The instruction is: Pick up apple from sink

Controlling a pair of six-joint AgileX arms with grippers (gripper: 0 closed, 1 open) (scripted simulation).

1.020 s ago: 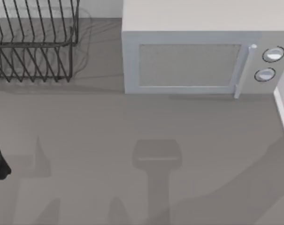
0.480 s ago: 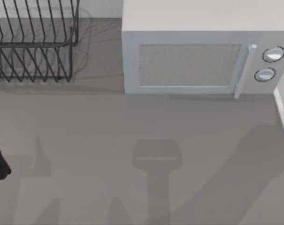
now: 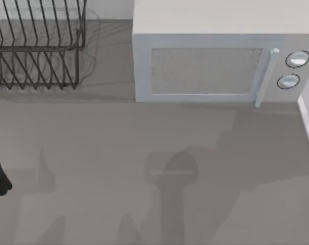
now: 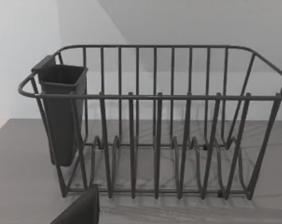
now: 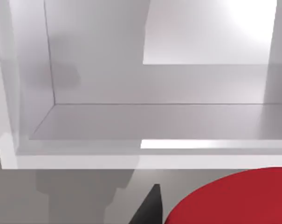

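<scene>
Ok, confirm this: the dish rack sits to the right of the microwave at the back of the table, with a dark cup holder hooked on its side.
Not quite. The dish rack sits to the left of the microwave, as the top view shows. The dark cup holder hooked on its side is right, seen in the left wrist view.

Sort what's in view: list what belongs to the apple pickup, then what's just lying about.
Job:
apple, close under the right wrist camera
sink, pale basin beyond it

Lying about:
microwave
dish rack
cutlery cup on the rack's corner
</scene>
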